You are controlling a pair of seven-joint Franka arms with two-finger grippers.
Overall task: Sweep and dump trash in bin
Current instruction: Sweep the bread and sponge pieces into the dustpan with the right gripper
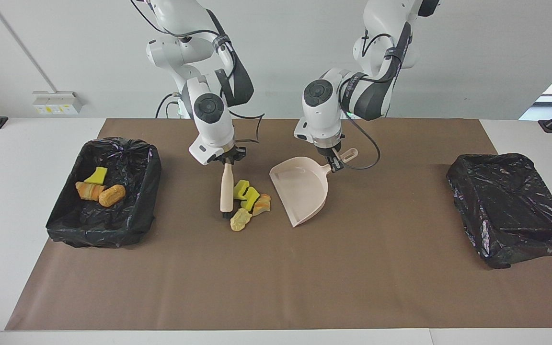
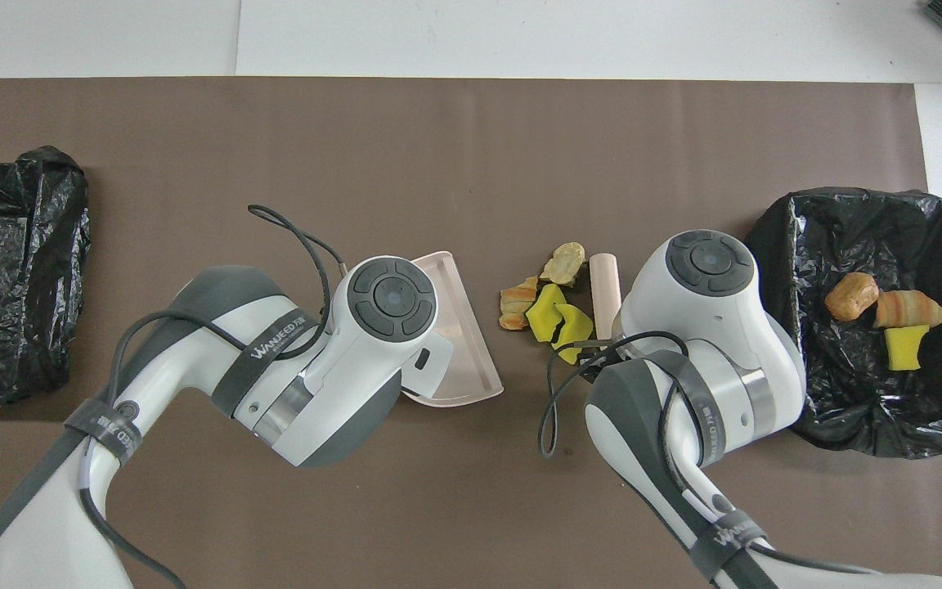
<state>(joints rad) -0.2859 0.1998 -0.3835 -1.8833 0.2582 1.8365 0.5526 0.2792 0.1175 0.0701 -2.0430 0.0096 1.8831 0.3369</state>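
A small pile of trash (image 1: 249,203) lies mid-table: yellow-green sponge pieces (image 2: 557,321), an orange chunk (image 2: 516,296) and a tan chunk (image 2: 562,262). My right gripper (image 1: 228,160) is shut on the brush (image 1: 226,187), whose pale handle slants low, pointing away from me, with its black bristles on the table, touching the pile on the side toward the right arm's end. My left gripper (image 1: 334,162) is shut on the handle of the pinkish-beige dustpan (image 1: 302,191). The dustpan's open lip faces the pile with a small gap between. In the overhead view the wrists hide both grippers.
A black-lined bin (image 1: 151,163) at the right arm's end of the table holds a yellow sponge piece (image 1: 96,175) and two orange chunks (image 1: 101,192). A second black-lined bin (image 1: 511,206) sits at the left arm's end. Brown paper covers the table.
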